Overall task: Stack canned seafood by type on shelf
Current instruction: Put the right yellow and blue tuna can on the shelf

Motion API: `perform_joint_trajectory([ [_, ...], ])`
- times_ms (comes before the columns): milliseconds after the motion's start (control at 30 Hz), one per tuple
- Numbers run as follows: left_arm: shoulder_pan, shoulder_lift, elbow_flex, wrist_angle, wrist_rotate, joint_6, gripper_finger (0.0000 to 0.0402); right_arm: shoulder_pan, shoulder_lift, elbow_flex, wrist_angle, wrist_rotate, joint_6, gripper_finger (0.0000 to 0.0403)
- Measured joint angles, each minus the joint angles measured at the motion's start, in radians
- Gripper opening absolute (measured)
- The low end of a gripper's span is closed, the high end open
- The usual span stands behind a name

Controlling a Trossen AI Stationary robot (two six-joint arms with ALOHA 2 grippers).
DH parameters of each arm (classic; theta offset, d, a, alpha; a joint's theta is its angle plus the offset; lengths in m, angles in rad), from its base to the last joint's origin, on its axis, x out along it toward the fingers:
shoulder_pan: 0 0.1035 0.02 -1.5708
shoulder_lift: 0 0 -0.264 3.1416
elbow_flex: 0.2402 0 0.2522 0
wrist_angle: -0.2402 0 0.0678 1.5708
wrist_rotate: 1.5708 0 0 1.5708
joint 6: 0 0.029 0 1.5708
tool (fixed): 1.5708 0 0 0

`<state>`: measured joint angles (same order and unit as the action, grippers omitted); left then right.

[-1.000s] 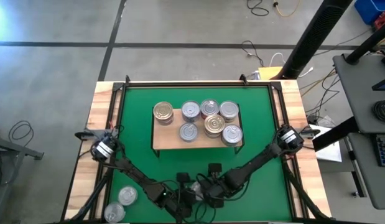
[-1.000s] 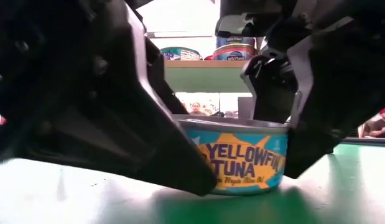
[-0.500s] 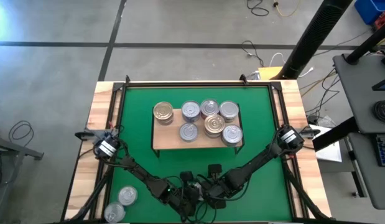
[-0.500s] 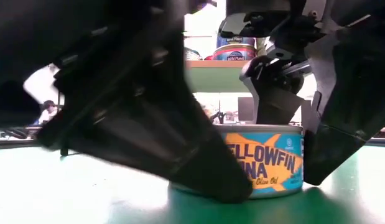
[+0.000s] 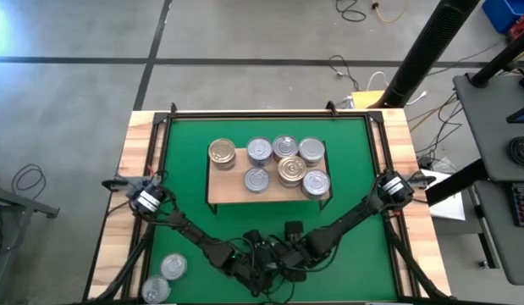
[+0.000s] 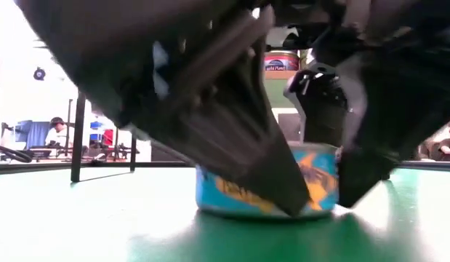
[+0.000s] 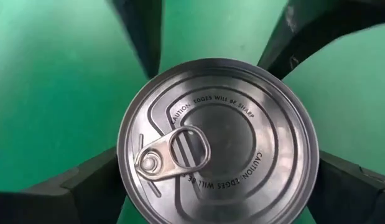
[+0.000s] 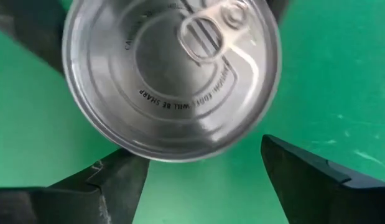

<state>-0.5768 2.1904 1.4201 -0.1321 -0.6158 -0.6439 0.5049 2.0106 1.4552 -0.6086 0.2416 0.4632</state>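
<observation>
The step in hand is picking up another tin for the shelf. The yellowfin tuna tin [image 7: 217, 138] stands upright on the green mat [image 5: 185, 212] at the middle of the counter's near edge, well apart from the shelf [image 5: 232, 188], with its silver pull-tab lid up. Both arms meet over it. The left gripper [image 7: 218, 169] is directly above the tin with its jaws spread wide, one finger on each side of the rim. I cannot tell whether the pads touch the wall. The right gripper [image 8: 197, 151] has its jaws open with nothing between them, and the tin lies just beyond its fingertips. The right arm looks like the one placed to take the tin, and the left arm crowds the same spot. The shelf sits at the centre of the counter and carries seven tins. A gold-lidded tin [image 5: 222, 152] stands alone at its left end, and a second gold-lidded tin [image 5: 291, 170] sits among the silver-lidded tins [image 5: 259, 151] to the right. Two more tins [image 5: 173, 267] wait at the counter's near left corner. The next move probably calls for the right jaws to close squarely on the tin's wall and for the left arm to back clear. The tin would then be lifted straight up, carried over the shelf's near edge and set on a matching tin.
</observation>
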Motion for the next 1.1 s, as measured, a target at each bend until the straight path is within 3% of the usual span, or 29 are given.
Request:
perform_joint_trajectory([
  [100, -0.023, -0.023, 0.006, -0.077, -0.016, -0.149, 0.0374, 0.006, -0.007, 0.028, -0.042, 0.010, 0.050, 0.0284],
  [333, -0.186, -0.152, 0.014, -0.314, -0.273, -0.587, 0.0372, 0.076, -0.130, 0.085, -0.097, 0.064, 0.078, 0.0222],
  [467, -0.239, -0.232, 0.012, -0.488, -0.349, -0.652, 0.0372, 0.098, -0.186, 0.131, 0.001, 0.171, 0.012, 0.0168],
  [633, -0.218, -0.347, 0.010, -0.714, -0.380, -0.674, 0.0375, 0.055, -0.225, 0.220, 0.157, 0.243, -0.256, 0.0068],
  [733, -0.201, -0.429, 0.009, -0.841, -0.369, -0.654, 0.0375, 0.004, -0.222, 0.284, 0.158, 0.228, -0.421, 0.0020],
  [867, -0.169, -0.534, 0.007, -1.003, -0.306, -0.618, 0.0375, -0.108, -0.223, 0.340, 0.156, 0.162, -0.582, 0.0012],
  [1100, -0.088, -0.674, 0.002, -1.195, -0.237, -0.590, 0.0375, -0.321, -0.222, 0.308, 0.299, -0.119, -0.707, 0.0009],
])
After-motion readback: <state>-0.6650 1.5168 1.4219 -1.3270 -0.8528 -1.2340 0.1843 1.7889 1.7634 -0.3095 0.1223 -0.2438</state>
